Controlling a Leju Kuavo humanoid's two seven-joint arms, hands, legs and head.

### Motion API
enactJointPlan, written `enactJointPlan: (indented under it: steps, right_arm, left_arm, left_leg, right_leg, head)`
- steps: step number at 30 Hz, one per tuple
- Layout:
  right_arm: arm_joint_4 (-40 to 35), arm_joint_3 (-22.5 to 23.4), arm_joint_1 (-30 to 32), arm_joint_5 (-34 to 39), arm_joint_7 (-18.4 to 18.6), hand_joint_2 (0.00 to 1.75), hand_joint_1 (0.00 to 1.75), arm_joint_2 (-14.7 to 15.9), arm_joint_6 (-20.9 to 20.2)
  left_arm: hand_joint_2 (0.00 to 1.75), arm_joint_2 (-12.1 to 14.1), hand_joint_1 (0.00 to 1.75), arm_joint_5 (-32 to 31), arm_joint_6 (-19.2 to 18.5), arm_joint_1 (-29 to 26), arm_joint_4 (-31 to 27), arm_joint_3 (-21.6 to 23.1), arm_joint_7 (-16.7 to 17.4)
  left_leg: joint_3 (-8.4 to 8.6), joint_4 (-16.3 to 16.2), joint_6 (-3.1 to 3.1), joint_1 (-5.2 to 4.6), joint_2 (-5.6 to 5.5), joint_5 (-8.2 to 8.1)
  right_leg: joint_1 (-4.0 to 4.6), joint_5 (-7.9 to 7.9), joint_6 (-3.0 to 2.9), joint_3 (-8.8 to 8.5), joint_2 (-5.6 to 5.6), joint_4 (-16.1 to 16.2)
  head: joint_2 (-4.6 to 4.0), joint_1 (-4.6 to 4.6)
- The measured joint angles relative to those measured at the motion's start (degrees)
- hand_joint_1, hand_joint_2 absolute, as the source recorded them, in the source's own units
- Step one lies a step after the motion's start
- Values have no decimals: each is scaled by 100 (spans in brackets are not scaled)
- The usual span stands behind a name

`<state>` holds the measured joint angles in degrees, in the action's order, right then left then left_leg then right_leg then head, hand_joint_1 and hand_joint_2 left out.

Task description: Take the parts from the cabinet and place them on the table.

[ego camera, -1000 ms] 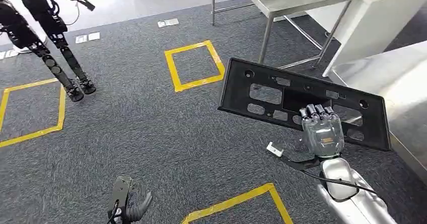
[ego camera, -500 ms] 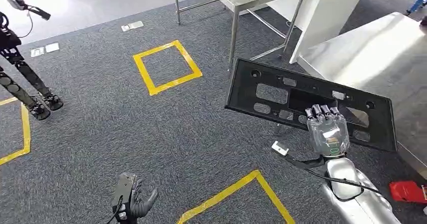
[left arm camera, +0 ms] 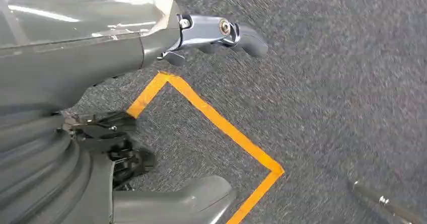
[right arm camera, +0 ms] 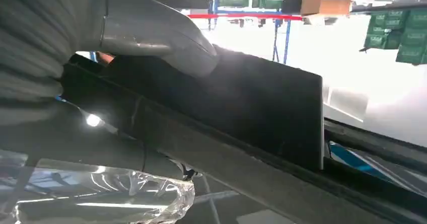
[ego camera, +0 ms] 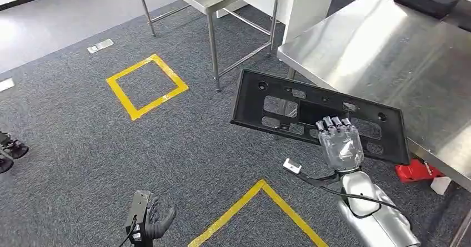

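While the right hand [ego camera: 340,147] grips the black panel [ego camera: 289,105], the panel hangs in the air over carpet, its far end at the steel table's [ego camera: 383,53] near edge.

Fingers lie pressed together over the panel's lower rim in the head view; in the right wrist view the thumb [right arm camera: 161,35] lies on the panel's dark face. The panel is tilted, its right end lower. The left hand [ego camera: 149,220] hangs low over the carpet [ego camera: 83,147], fingers loosely curled and holding nothing, near yellow floor tape [ego camera: 261,202]. A red object [ego camera: 416,170] lies on the floor under the table edge.
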<state>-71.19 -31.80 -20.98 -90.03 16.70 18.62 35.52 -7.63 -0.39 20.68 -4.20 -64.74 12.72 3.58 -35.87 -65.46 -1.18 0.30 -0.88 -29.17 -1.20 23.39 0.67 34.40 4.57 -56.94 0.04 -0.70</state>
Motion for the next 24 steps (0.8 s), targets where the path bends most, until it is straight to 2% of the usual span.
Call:
enactJointPlan:
  steps: [1, 2, 3, 4, 5, 6, 7, 8, 9, 10, 11, 12, 13, 15, 16, 17, 18, 19, 21, 22, 23, 24]
  right_arm:
    - [0, -33, -16, 0, 11, 175, 175, -33, 0]
    - [0, -66, -42, 0, 20, 175, 175, -66, 0]
    - [0, -103, -66, 0, 20, 175, 175, -74, 0]
    - [0, -122, -87, 0, 22, 175, 175, -81, 0]
    - [0, -149, -83, -2, 22, 175, 175, -92, 0]
    - [0, -164, -86, 0, 22, 175, 175, -92, -2]
    - [-2, -182, -82, 0, 24, 175, 175, -92, -4]
    - [-2, -201, -106, 0, 41, 175, 175, -94, -15]
    - [-4, -228, -140, 0, 63, 175, 175, -105, -28]
    - [-4, -263, -156, 0, 103, 175, 175, -123, -46]
    - [-4, -293, -155, 0, 131, 175, 175, -133, -61]
    - [-2, -319, -149, 0, 142, 175, 175, -140, -77]
    - [-2, -337, -145, 0, 142, 175, 175, -144, -94]
    - [-4, -387, -155, 0, 149, 175, 175, -158, -103]
    - [-4, -409, -159, 0, 151, 175, 175, -160, -103]
    - [-4, -435, -181, 0, 159, 175, 175, -166, -105]
    - [-4, -453, -232, 0, 166, 175, 175, -171, -114]
    - [-4, -468, -236, 0, 184, 175, 175, -197, -116]
    - [-4, -490, -218, 2, 192, 175, 175, -182, -118]
    - [-4, -496, -212, 2, 194, 175, 175, -179, -118]
    - [-4, -509, -224, 2, 205, 175, 175, -182, -118]
    - [-4, -509, -233, 2, 208, 175, 175, -177, -118]
  left_arm:
    - [175, 4, 0, 0, 7, 7, 2, 7, -2]
    - [175, 9, 0, 0, 13, 16, 7, 9, -2]
    - [175, 9, 0, 0, 15, 15, 11, 17, -4]
    - [175, 9, 0, 2, 15, 12, 20, 24, -2]
    - [175, 9, 0, 2, 22, 19, 26, 31, -4]
    - [175, 5, 0, 2, 29, 29, 26, 39, -4]
    - [175, 2, 0, 11, 37, 39, 24, 52, -4]
    - [175, 5, 0, 20, 42, 31, 24, 55, -7]
    - [175, 5, 0, 26, 48, 11, 24, 57, -4]
    - [175, 5, 0, 35, 53, -20, 24, 59, -4]
    - [175, 7, 0, 37, 66, -39, 24, 59, -2]
    - [175, 7, 0, 40, 70, -52, 24, 59, 4]
    - [175, 7, 0, 39, 85, -63, 24, 59, 9]
    - [175, 7, 0, 39, 96, -65, 24, 61, 20]
    - [175, 7, 0, 39, 96, -65, 22, 63, 28]
    - [175, 9, 0, 37, 101, -69, 0, 61, 52]
    - [175, 9, 0, 35, 101, -77, -26, 66, 59]
    - [175, 13, 0, 33, 101, -72, -33, 63, 70]
    - [175, 9, 0, 31, 101, -77, -35, 68, 101]
    - [175, 9, 0, 29, 101, -74, -48, 68, 103]
    - [175, 11, 0, 16, 101, -70, -74, 66, 103]
    - [175, 11, 0, 2, 101, -76, -83, 68, 105]
  left_leg:
    - [253, 510, -25, 22, -234, 212]
    - [347, 733, -28, 40, -514, 180]
    - [325, 732, -28, 30, -377, 204]
    - [315, 719, -45, -4, -325, 204]
    - [320, 718, -79, -35, -276, 218]
    - [330, 775, -130, -24, -203, 260]
    - [340, 840, -188, 13, -112, 320]
    - [337, 856, -229, 3, -67, 330]
    - [327, 856, -237, 1, 20, 333]
    - [322, 855, -239, -14, 115, 331]
    - [307, 851, -241, -18, 205, 329]
    - [302, 849, -240, -18, 275, 328]
    - [300, 849, -235, -17, 358, 325]
    - [296, 842, -216, -13, 500, 313]
    - [305, 836, -195, -12, 556, 300]
    - [306, 813, -154, -59, 600, 272]
    - [278, 725, -99, -95, 684, 224]
    - [278, 730, -83, -116, 719, 234]
    - [299, 720, -47, -87, 868, 209]
    - [272, 695, 15, -45, 788, 161]
    - [221, 524, 56, -16, 422, 31]
    - [82, 200, 66, -5, 212, -176]
  right_leg:
    - [-3, -7, 12, 4, 65, -8]
    - [45, -16, 35, 39, 118, -36]
    - [40, -34, 60, 65, 167, -31]
    - [25, -60, 102, 98, 228, -19]
    - [15, -87, 144, 121, 288, 10]
    - [37, -113, 187, 155, 350, 28]
    - [28, -65, 180, 205, 147, -70]
    - [70, 87, 150, 336, -148, -293]
    - [62, 280, 124, 521, -286, -681]
    - [49, 493, 114, 757, -353, -1200]
    - [45, 640, 127, 951, -373, -1647]
    - [38, 682, 163, 1033, -381, -1854]
    - [20, 634, 212, 979, -393, -1780]
    - [-13, 449, 309, 609, -463, -1188]
    - [-35, 275, 359, 321, -609, -705]
    - [-4, 166, 371, 40, -952, -259]
    - [59, 173, 301, -41, -917, -64]
    - [31, 162, 252, -16, -820, -109]
    - [39, 155, 198, 33, -678, -122]
    - [-60, 138, 130, 0, -611, -105]
    - [-55, 135, 112, 7, -545, -106]
    - [-46, 126, 42, 7, -504, -107]
  head:
    - [0, 2]
    - [0, -2]
    - [0, -13]
    - [0, -4]
    - [0, 0]
    - [0, -4]
    - [0, -1]
    - [0, -19]
    - [0, -59]
    - [0, -57]
    - [0, -55]
    - [0, -61]
    - [0, -57]
    - [0, -61]
    - [0, -55]
    - [0, -77]
    - [0, -117]
    - [0, -28]
    - [0, -9]
    - [0, -17]
    - [0, -6]
    - [0, -4]
